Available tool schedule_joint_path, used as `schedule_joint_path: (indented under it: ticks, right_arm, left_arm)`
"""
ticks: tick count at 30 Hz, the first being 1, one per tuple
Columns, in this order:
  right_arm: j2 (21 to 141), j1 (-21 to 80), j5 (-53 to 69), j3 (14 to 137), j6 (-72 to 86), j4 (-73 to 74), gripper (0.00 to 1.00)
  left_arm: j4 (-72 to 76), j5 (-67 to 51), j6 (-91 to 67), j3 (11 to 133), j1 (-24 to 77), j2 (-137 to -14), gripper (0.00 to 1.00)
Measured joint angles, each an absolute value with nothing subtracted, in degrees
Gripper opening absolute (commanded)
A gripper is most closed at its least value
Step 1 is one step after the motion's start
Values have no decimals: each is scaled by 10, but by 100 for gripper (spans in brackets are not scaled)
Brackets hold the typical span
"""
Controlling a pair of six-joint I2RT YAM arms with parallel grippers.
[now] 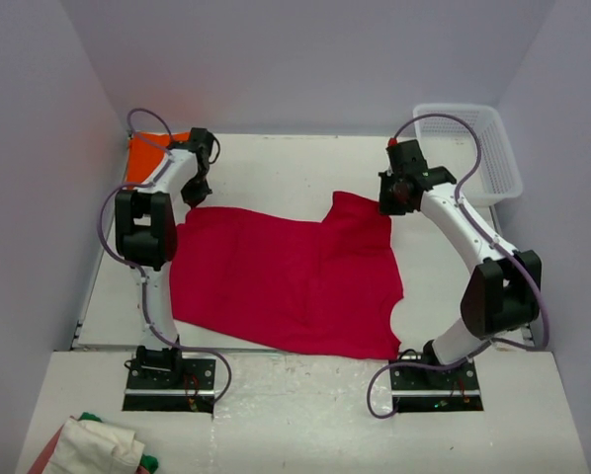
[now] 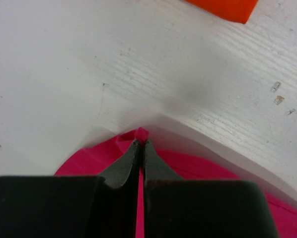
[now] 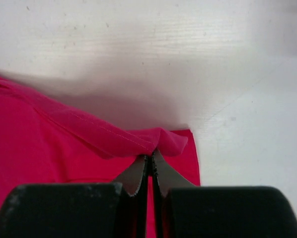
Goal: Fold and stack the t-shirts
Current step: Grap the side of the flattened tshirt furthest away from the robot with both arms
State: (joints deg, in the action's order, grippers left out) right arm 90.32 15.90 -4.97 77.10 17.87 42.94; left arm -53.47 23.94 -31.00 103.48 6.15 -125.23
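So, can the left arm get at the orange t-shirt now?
Probably not yet: the orange t-shirt lies close by across bare table, but the left pincer is shut on a corner of the red t-shirt and must let go first.

Red shirt: you had a plain crimson-red soft cloth t-shirt (image 1: pixel 286 281) spread wide and mostly flat across the middle of the white table (image 1: pixel 276 163), with shallow wrinkles.
Red shirt's far edge: its far-left corner sat pinched in your left gripper (image 2: pixel 140 141). Its far-right corner, bunched into a small fold, sat pinched in your right gripper (image 3: pixel 152 156).
Orange shirt: your plain bright orange cloth t-shirt (image 1: pixel 145 158) lay at the table's far-left corner, apart from the red one and only partly in view.
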Motion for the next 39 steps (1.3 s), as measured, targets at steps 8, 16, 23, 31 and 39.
schedule_joint_path:
  ticks: [8,16,23,31,39]
  right_arm:
    - [1015,141,-39,889,162,434,0]
    - [1116,98,-24,1041,149,467,0]
    - [1196,69,-15,1178,132,492,0]
    - [1257,60,-4,1242,115,511,0]
    - [1263,60,8,1238,113,517,0]
  left_arm:
    - [-537,249,-310,1057,52,-1250,0]
    - [-539,242,-310,1144,51,-1268,0]
    - [-536,222,-310,1173,48,-1321,0]
    - [-537,198,-307,1224,44,-1385,0]
    - [-530,182,-304,1228,43,-1387,0]
